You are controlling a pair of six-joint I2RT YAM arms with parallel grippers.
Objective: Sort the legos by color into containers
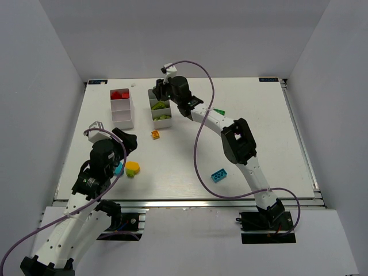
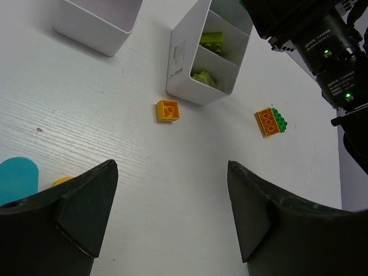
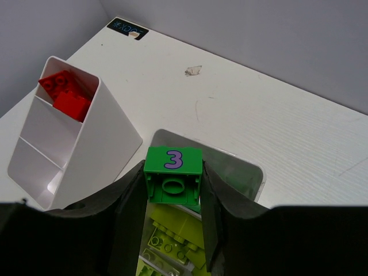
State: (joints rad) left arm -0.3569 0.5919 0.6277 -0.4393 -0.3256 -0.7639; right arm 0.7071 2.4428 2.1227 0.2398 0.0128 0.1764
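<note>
In the top view, two white trays stand side by side toward the far left of the table. The left tray has red bricks in its far compartment. The right tray holds lime bricks. The right arm reaches across so that the right gripper hangs over the far end of the right tray. The left gripper is near the table's front left, well apart from both trays.

Loose on the table are an orange brick just in front of the right tray, a cyan brick beside the right arm, and a yellow rounded piece close to the left arm.

In the left wrist view, the left gripper's fingers are spread wide with nothing between them. The orange brick lies beyond them, just in front of the right tray's near wall. An orange-and-green brick lies further right. A cyan piece shows at the left edge, beside the left finger.

In the right wrist view, the right gripper pinches a green brick marked with a purple 3, one finger pressed against each side. The brick hangs above the right tray, over the edge between its far compartment and the one with the lime bricks. The left tray stands just to the left.
</note>
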